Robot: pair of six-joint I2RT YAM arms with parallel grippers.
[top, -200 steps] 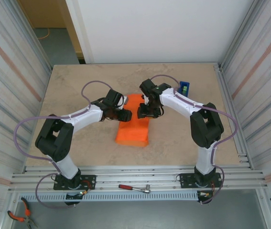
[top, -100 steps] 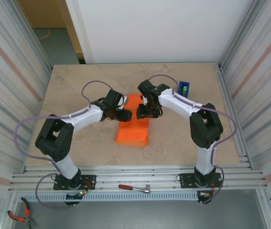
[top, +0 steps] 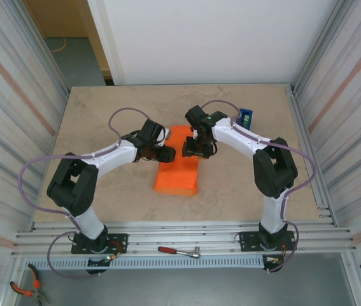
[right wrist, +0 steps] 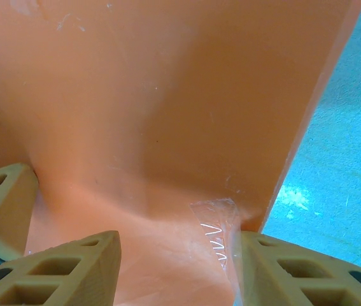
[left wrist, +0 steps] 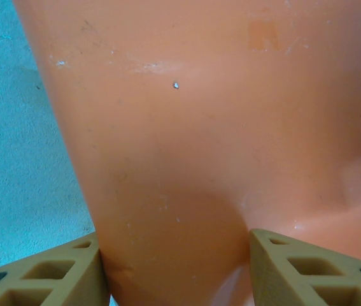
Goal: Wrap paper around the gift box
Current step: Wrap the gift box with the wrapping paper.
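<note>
Left gripper (top: 167, 153) is part open at the paper (top: 179, 169): from its wrist camera I see both tan fingers (left wrist: 46, 274) standing apart over the orange paper. Out past its left finger the paper's edge runs up and away at a slant, and beyond that edge is bare table (top: 116, 108), so I have open room on that side.

Right gripper (top: 191, 153) sits facing the left one across the far half of the orange parcel, the two heads close together above it. It too is part open at the paper, the sheet filling the gap between its fingers (right wrist: 295, 274). A strip of clear tape (right wrist: 215, 220) lies on the paper just inside its right finger. Beyond that finger the sheet ends in a straight slanting edge, with bare table past it. A third tan piece (right wrist: 2, 197) shows to the left of its left finger, touching the paper; I cannot tell what it belongs to.

I cannot see the gift box; the orange sheet covers everything under and between the grippers. The near end of the parcel reaches from the grippers back toward the arm bases with clear table on both flanks. A blue tape dispenser (top: 246, 117) stands beyond the right gripper's forearm, well apart from the paper.
</note>
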